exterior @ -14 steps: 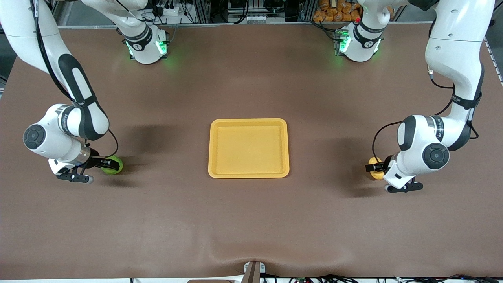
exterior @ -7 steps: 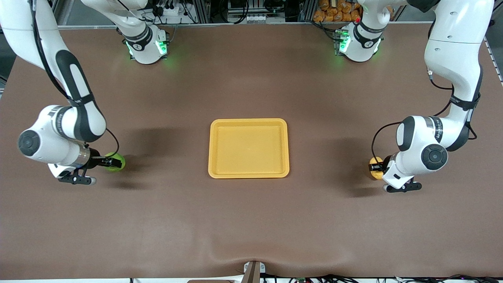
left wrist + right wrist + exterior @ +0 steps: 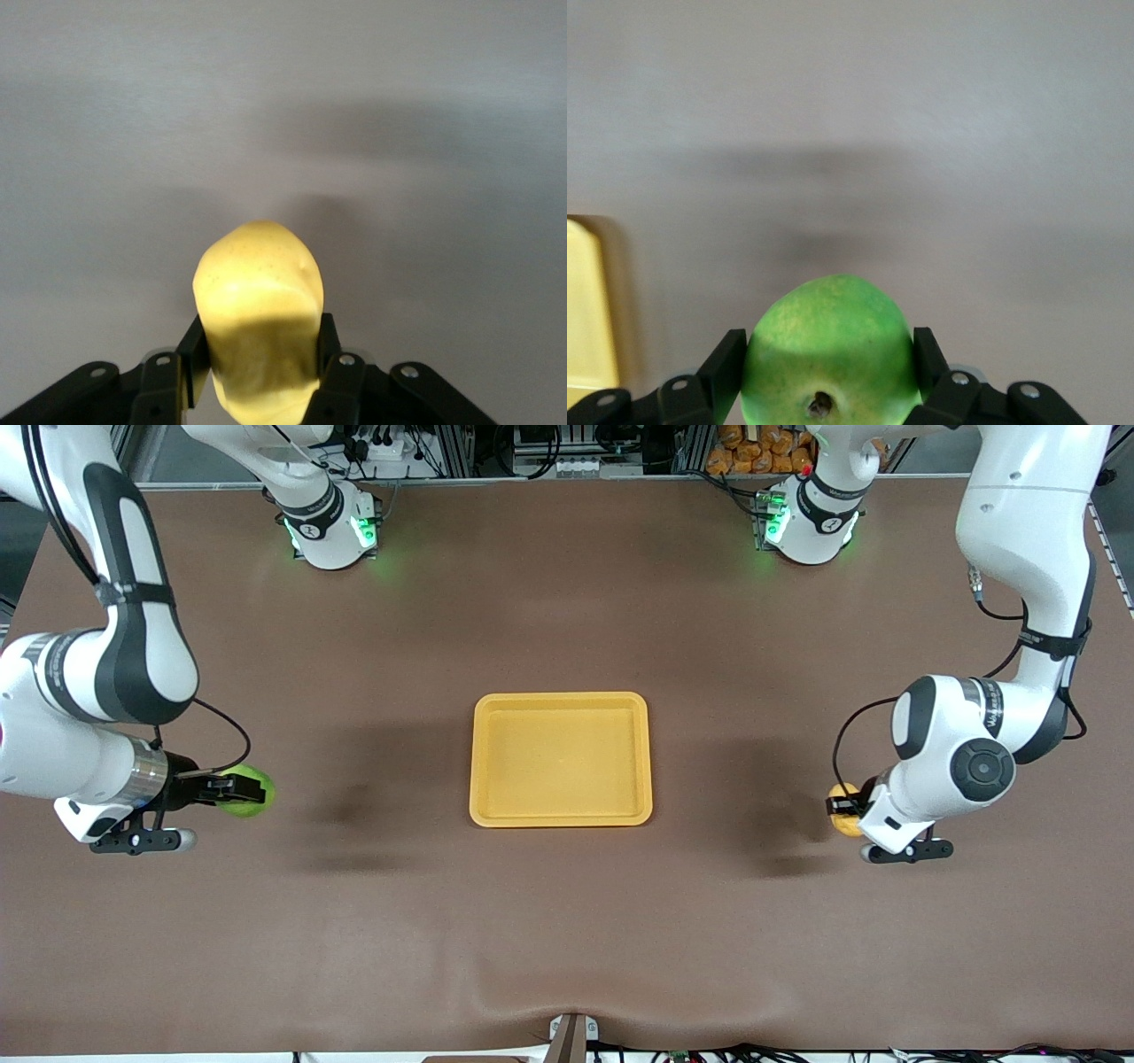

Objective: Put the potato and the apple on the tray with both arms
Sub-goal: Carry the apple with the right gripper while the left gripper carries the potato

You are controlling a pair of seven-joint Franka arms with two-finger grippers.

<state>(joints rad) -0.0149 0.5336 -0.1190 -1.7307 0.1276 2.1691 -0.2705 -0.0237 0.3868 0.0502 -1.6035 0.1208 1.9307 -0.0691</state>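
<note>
The yellow-orange tray (image 3: 485, 753) lies empty at the table's middle. My right gripper (image 3: 232, 789) is shut on the green apple (image 3: 249, 791) and holds it above the table toward the right arm's end; in the right wrist view the apple (image 3: 826, 354) sits between the two fingers, stem dimple showing, and a tray edge (image 3: 585, 310) shows at the side. My left gripper (image 3: 842, 808) is shut on the yellow potato (image 3: 842, 819) and holds it above the table toward the left arm's end; in the left wrist view the potato (image 3: 259, 310) stands between the fingers.
The brown table mat (image 3: 567, 921) is bare around the tray. The two arm bases (image 3: 328, 522) stand along the table's edge farthest from the front camera, with cables and a shelf of goods past them.
Both grippers have risen with their loads. The right arm lifted the apple off the table and drew back a little toward its end; the left arm raised the potato slightly.
</note>
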